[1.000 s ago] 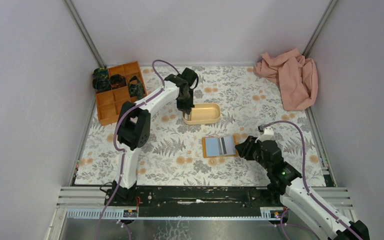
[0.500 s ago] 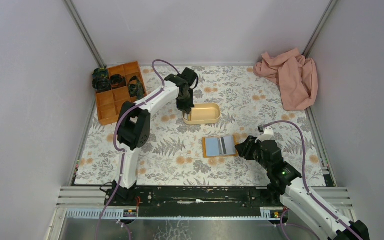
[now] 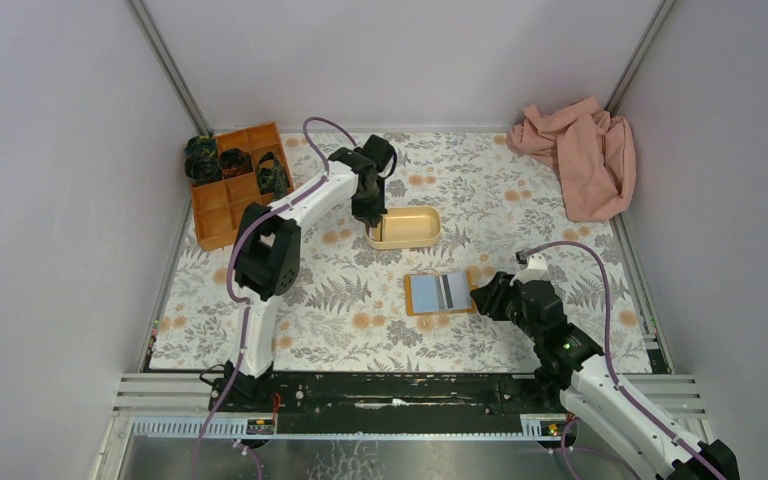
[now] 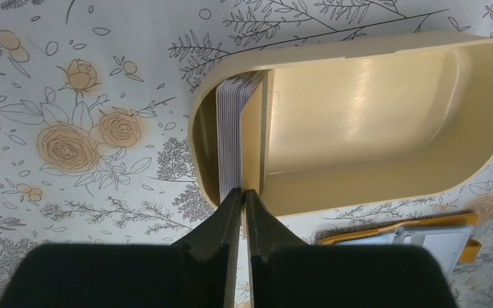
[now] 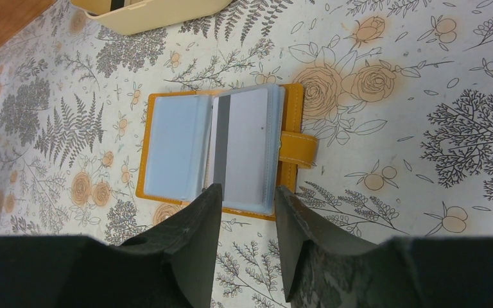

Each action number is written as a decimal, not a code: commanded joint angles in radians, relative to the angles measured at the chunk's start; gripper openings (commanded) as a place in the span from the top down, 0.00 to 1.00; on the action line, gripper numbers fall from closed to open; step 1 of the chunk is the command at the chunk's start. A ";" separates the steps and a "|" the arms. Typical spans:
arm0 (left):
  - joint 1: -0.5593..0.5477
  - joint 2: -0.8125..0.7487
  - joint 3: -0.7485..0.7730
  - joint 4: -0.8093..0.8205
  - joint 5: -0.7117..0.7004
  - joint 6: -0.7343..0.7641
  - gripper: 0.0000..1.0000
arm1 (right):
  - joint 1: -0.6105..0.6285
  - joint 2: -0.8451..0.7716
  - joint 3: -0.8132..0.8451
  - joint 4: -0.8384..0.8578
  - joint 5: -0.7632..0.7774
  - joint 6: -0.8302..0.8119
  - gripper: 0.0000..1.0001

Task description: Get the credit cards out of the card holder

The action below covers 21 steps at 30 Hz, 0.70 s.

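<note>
The card holder (image 3: pixel 440 293) lies open on the flowered table, orange-tan with a snap tab and light blue sleeves; in the right wrist view (image 5: pixel 167 151) a pale card with a dark stripe (image 5: pixel 241 147) shows in its right sleeve. My right gripper (image 3: pixel 480 296) is open and empty, its fingertips just at the holder's near edge (image 5: pixel 247 191). My left gripper (image 3: pixel 370 228) is over the left end of the beige oval tray (image 3: pixel 415 240), shut on a thin cream card (image 4: pixel 251 147) held edge-on (image 4: pixel 244 191). A stack of cards (image 4: pixel 230 128) stands on edge in the tray's left end.
An orange compartment box (image 3: pixel 222 200) with dark items stands at the back left. A pink cloth (image 3: pixel 580 155) lies crumpled in the back right corner. Purple-grey walls close in the table on three sides.
</note>
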 commanded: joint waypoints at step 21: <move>0.002 -0.046 0.041 -0.027 -0.029 -0.005 0.99 | 0.003 0.006 0.003 0.049 0.021 -0.008 0.57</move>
